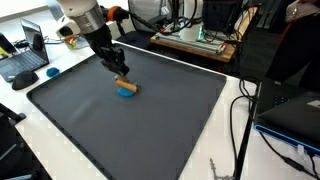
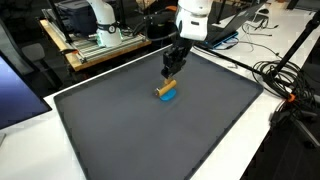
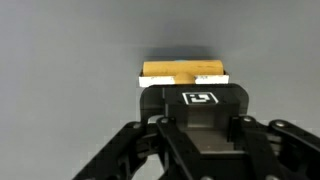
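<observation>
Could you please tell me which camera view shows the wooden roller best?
The wrist view: the wooden roller sits centred, close up. In both exterior views it is only a small tan sliver against a blue object, right at the tool.

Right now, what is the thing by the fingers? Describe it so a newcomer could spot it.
Start at the large dark grey mat on the white table. Below the gripper is a small tan wooden roller, held by its handle. It is in the air above a blue piece, the tan bar being the upper, lighter one.
</observation>
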### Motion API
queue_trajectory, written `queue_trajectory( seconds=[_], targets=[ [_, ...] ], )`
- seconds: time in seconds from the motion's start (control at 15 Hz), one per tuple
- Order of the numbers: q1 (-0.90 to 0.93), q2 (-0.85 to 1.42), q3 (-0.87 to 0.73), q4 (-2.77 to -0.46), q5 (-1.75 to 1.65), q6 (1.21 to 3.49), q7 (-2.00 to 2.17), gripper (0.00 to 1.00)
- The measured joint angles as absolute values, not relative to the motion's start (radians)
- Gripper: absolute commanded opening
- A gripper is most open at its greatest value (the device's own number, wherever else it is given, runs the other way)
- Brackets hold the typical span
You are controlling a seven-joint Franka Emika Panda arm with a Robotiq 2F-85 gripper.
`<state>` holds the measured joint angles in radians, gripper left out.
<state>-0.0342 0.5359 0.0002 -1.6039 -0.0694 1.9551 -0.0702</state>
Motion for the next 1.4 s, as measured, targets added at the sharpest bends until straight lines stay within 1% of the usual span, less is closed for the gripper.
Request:
queue_trajectory(
  seconds=[0.87, 1.4],
  targets=[
    [-0.034, 0.535, 0.000, -1.606, -0.069, 1.995, -0.070, 0.21],
    [-0.034, 0.538, 0.001, -1.608, -0.069, 2.079, -0.070, 0.21]
  ],
)
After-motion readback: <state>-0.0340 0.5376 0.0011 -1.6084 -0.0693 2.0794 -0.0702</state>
